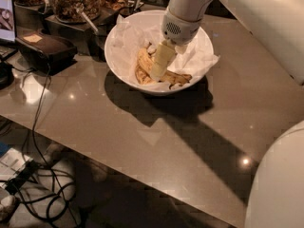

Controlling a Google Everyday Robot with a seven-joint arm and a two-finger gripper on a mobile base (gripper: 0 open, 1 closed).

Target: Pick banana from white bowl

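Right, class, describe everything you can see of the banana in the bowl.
The banana is a single one with its peel spread open, yellow and heavily brown-spotted, so it looks overripe. It lies flat on crinkled white paper low in the white bowl. The tool reaches down onto its middle, hiding part of it; a grip cannot be confirmed.

Logged gripper (159,73) down inside white bowl (111,56), right at banana (142,64). Found bare tabletop (142,144) open from 4 to 8 o'clock of bowl. Found 10 to 12 o'clock crowded by snack jars (71,1) and dark trays (108,16) near rim. Noted black box (45,49) with cable (42,99) at 9. Saw robot arm (247,13) overhead, 1 to 3.
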